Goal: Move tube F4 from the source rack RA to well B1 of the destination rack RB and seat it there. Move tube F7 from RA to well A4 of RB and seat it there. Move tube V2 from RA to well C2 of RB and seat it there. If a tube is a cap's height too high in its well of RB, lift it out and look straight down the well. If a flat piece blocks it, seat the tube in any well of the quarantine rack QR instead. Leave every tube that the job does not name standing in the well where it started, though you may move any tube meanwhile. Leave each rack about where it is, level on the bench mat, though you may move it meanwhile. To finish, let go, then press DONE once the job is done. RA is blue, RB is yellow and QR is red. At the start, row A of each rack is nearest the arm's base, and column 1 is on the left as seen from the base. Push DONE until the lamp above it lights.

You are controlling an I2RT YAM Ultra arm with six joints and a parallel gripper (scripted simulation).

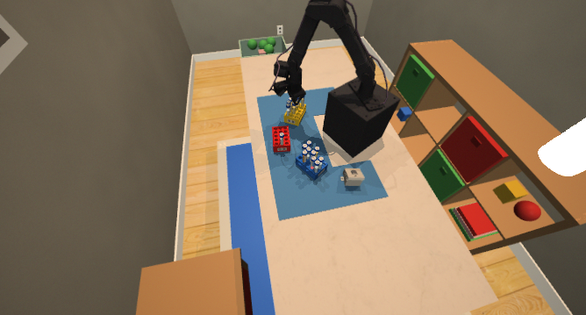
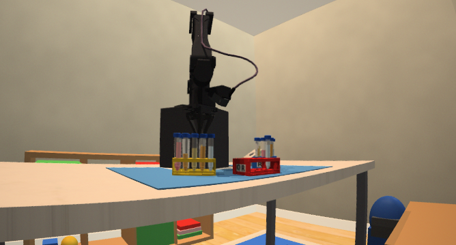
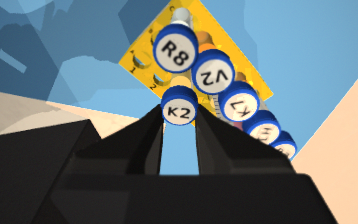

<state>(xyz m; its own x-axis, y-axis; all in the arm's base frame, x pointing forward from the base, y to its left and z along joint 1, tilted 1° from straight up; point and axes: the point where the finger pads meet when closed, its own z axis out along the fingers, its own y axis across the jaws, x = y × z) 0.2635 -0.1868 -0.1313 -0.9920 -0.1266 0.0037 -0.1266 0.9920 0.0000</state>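
Observation:
The yellow rack RB (image 1: 293,118) (image 2: 193,171) (image 3: 140,49) stands on the blue mat (image 1: 325,196). My gripper (image 1: 295,100) (image 2: 200,131) (image 3: 179,111) is right over it, shut on the cap of tube K2 (image 3: 179,111). Behind K2, tubes R8 (image 3: 175,47), V2 (image 3: 213,76) and K7 (image 3: 239,106) stand in a row in RB, with two more caps partly hidden behind them. In the side view K2's cap is about level with the other caps. The blue rack RA (image 1: 307,168) holds several tubes. The red rack QR (image 1: 281,148) (image 2: 256,168) holds one tube (image 1: 282,136).
The arm's black base box (image 1: 357,121) stands right of the racks. A small white DONE box (image 1: 353,176) sits on the mat beside RA. A wooden shelf (image 1: 474,130) with bins runs along the right. A green bin (image 1: 261,46) of balls is at the far end.

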